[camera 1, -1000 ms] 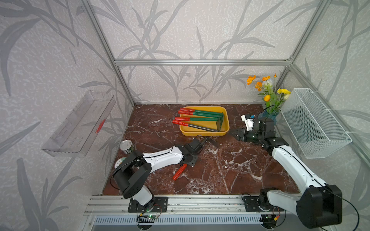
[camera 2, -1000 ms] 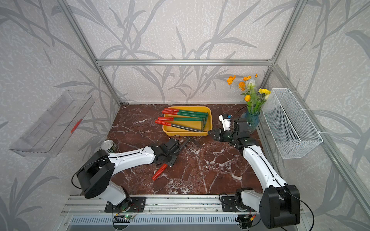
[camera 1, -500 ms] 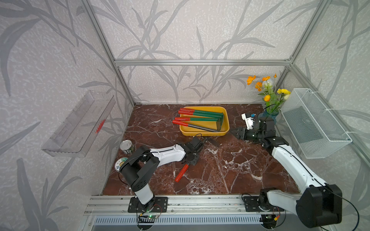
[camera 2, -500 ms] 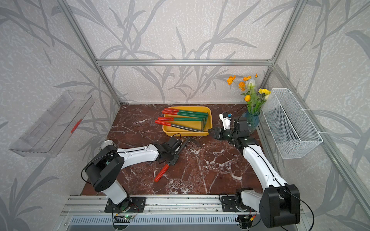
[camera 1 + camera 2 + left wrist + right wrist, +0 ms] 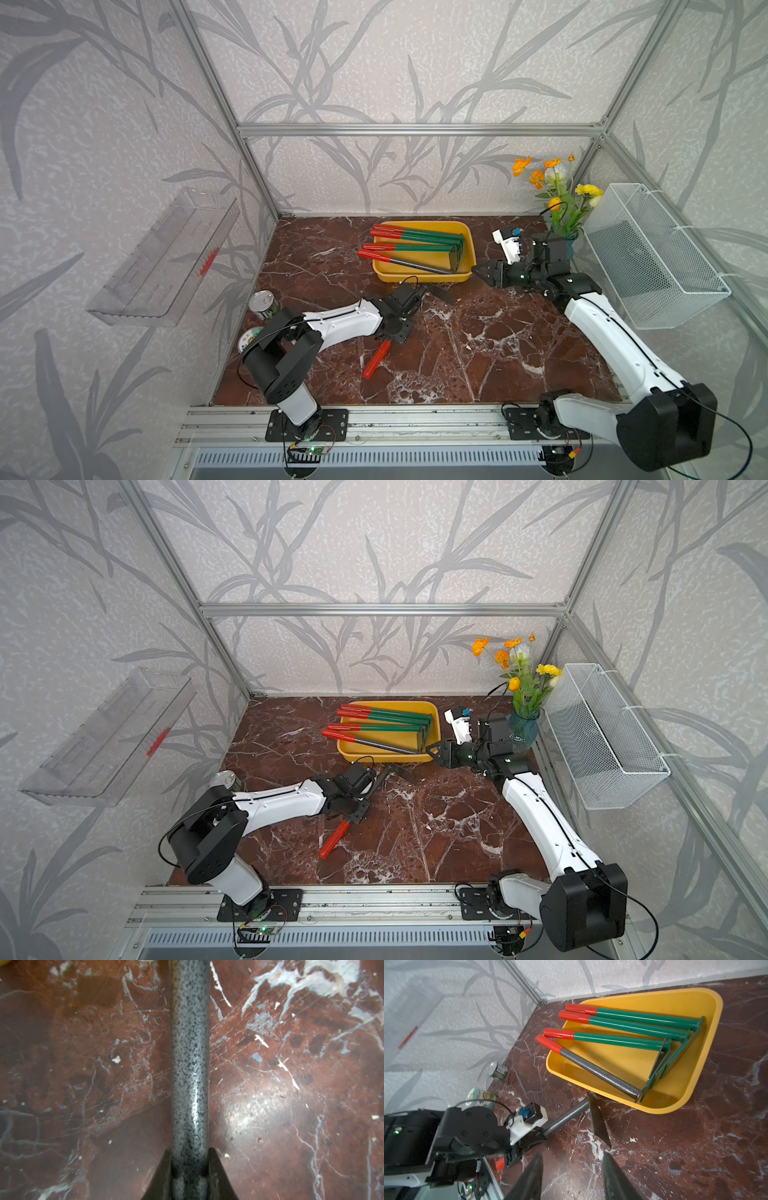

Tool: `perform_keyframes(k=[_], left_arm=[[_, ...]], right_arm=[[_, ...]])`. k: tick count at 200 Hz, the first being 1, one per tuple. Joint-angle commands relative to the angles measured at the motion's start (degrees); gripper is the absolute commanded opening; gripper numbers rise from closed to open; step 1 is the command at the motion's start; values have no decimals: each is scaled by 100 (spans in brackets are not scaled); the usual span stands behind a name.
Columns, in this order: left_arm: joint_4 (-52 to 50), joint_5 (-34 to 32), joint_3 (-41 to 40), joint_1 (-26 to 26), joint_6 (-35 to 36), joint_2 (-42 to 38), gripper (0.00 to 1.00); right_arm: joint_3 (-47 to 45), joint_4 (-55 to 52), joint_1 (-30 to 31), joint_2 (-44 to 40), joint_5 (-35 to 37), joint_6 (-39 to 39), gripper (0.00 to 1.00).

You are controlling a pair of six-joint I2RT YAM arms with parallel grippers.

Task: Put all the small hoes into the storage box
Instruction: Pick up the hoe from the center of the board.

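The small hoe (image 5: 376, 359), a speckled grey metal shaft with a red plastic grip and a dark flat blade, lies on the red-brown marble tabletop (image 5: 498, 353), its blade just in front of the storage box (image 5: 415, 277), a shallow yellow plastic tub already holding four like tools. Change over the last second: the left gripper (image 5: 190, 1169), whose jaws stood apart over the shaft, has closed on it mid-length, one dark finger pressed to either side in the wrist view. The hoe has hardly shifted and appears not yet lifted. The grasp looks made, so carrying it over the box's near wall seems next. The right gripper (image 5: 572, 1176) waits beside the box's near corner, jaws partly apart and empty. A printed tin can (image 5: 264, 303) and a round tin (image 5: 249, 338), well apart from the box, carry labels too small to read.
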Motion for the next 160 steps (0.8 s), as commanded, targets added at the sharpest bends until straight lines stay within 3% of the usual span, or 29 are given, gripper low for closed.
perform_keyframes(k=[1, 20, 39, 94, 129, 160], left_arm=[[-301, -3, 557, 14, 539, -549, 0], [-529, 157, 740, 13, 853, -733, 0], [-675, 319, 841, 12, 1104, -959, 0], [-1389, 754, 1269, 20, 1797, -1506, 0], [-1496, 1446, 1271, 15, 2142, -1924, 0], [-1833, 1600, 1505, 20, 2448, -2087, 0]], right_arm=[[580, -1107, 542, 193, 298, -1180, 47], [1037, -1667, 1093, 478, 796, -1852, 48], [1446, -2012, 1412, 822, 809, -2464, 48], [2514, -2775, 1532, 1731, 598, -3544, 50], [3099, -3145, 1529, 2068, 124, -3901, 50], [3551, -3605, 1728, 2481, -256, -4148, 51]])
